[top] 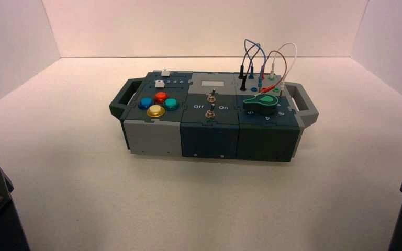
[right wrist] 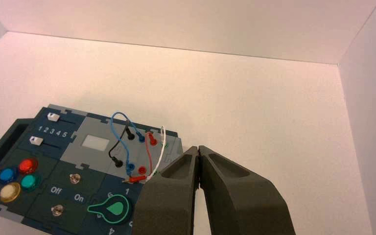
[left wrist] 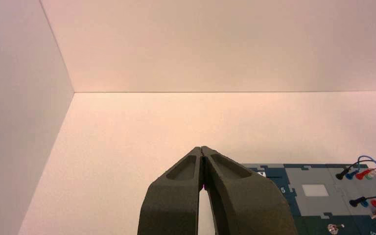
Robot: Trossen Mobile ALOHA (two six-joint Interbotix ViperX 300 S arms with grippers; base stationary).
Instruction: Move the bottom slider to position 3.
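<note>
Though untouched, bottom slider [top: 159,83] (fingers [right wrist: 176,196] afar)

surface: pale matte desk [top: 84,172], white walls on three sides | on it: one dark teal-and-grey box [top: 209,133] with side handles, sitting flat, roughly centred, turned slightly | contact: box base resting directly on desk

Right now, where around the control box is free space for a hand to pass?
The white tabletop in front of the dark teal box is bare, between both parked arms; so are its sides. Crowded: the looping wires at the box's far right corner.
</note>
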